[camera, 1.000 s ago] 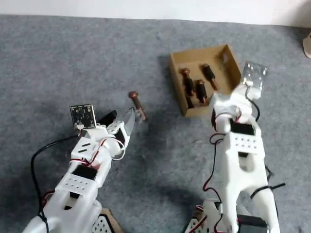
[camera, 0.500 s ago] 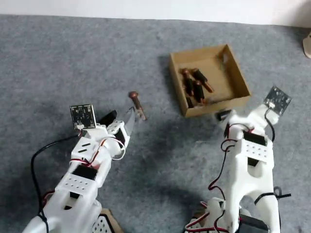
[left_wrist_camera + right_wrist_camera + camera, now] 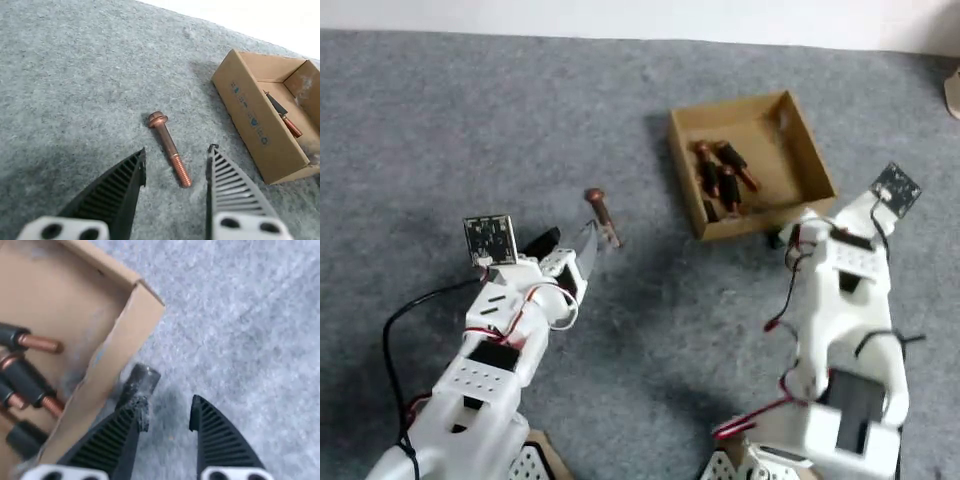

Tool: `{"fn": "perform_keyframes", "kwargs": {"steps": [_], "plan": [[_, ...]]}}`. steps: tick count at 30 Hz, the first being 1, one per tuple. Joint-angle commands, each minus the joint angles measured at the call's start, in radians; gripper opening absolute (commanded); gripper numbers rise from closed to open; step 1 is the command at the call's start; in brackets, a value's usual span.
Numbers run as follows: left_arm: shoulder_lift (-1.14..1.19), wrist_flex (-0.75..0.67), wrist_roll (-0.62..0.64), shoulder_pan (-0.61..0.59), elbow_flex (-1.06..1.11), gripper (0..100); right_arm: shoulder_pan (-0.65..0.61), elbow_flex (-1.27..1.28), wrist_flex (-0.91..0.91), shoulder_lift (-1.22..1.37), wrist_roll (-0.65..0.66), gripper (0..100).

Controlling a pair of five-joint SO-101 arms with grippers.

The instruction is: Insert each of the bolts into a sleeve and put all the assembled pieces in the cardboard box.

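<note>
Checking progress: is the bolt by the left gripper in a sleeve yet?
No. The bolt lies bare on the carpet, head and threads both showing.

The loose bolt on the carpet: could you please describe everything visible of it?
The bolt is copper-coloured metal, with a flanged head, a smooth shank and a threaded tip. It lies flat on the grey carpet, bare of any sleeve, apart from the cardboard box. Its threaded end points toward the open left tool, without touching it.

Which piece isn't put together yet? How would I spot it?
Find the cardboard box on the grey carpet. Left of it in the high view, by the left gripper, lies a bolt: bare copper, no black sleeve, unlike the sleeved bolts inside.
</note>
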Motion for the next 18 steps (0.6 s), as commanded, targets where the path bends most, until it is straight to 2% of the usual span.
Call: {"fn": "perform_keyframes", "kwargs": {"steps": [1, 6, 8, 18], "plan": [[-0.013, 0.000, -0.006, -0.005, -0.005, 19, -0.013, -0.136, 0.005, 0.093, -0.028, 12.0], [-0.015, 0.000, -0.006, -0.005, -0.005, 19, -0.058, -0.219, 0.007, 0.182, -0.048, 12.0], [-0.015, 0.000, -0.006, -0.005, -0.005, 19, -0.074, -0.229, 0.007, 0.182, -0.086, 12.0], [-0.015, 0.000, -0.006, -0.005, -0.005, 19, -0.165, -0.229, 0.005, 0.191, -0.100, 12.0]]}}
